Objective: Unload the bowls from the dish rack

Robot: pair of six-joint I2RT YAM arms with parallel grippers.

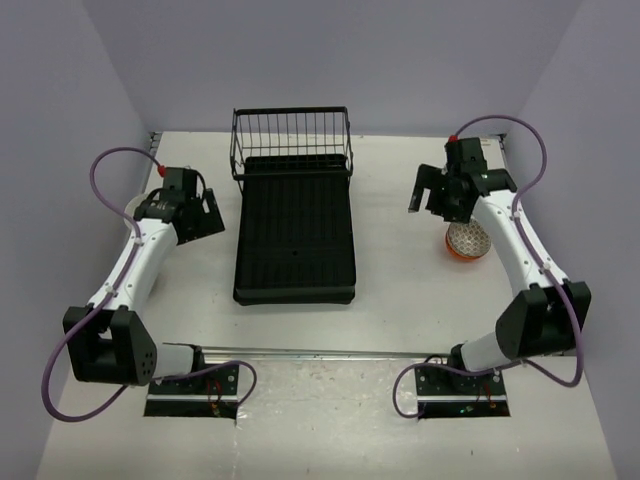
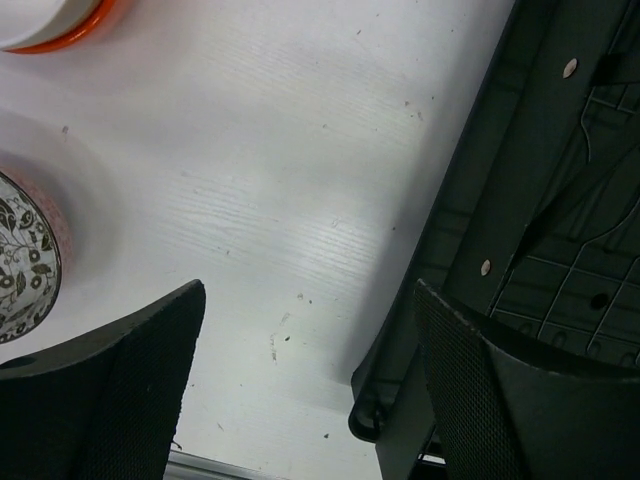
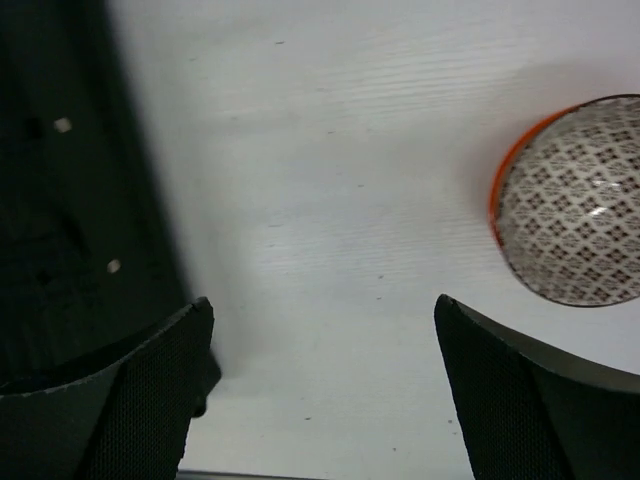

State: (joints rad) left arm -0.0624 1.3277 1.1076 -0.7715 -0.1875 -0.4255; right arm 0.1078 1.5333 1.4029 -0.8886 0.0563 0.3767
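Observation:
The black dish rack [image 1: 295, 235] lies in the middle of the table, its wire basket [image 1: 292, 140] at the far end; no bowl shows in it. An orange bowl with a patterned inside [image 1: 467, 241] [image 3: 575, 200] sits on the table at the right. My right gripper [image 1: 428, 198] [image 3: 325, 335] hangs open and empty just left of it, over bare table. At the left, a floral bowl [image 2: 25, 262] and an orange-rimmed bowl [image 2: 55, 25] rest on the table. My left gripper [image 1: 205, 215] [image 2: 310, 335] is open and empty between them and the rack's edge [image 2: 530, 200].
Lilac walls close in the table at the back and both sides. A metal rail [image 1: 320, 352] runs along the near edge between the two arm bases. The rack's dark side [image 3: 60, 200] fills the left of the right wrist view.

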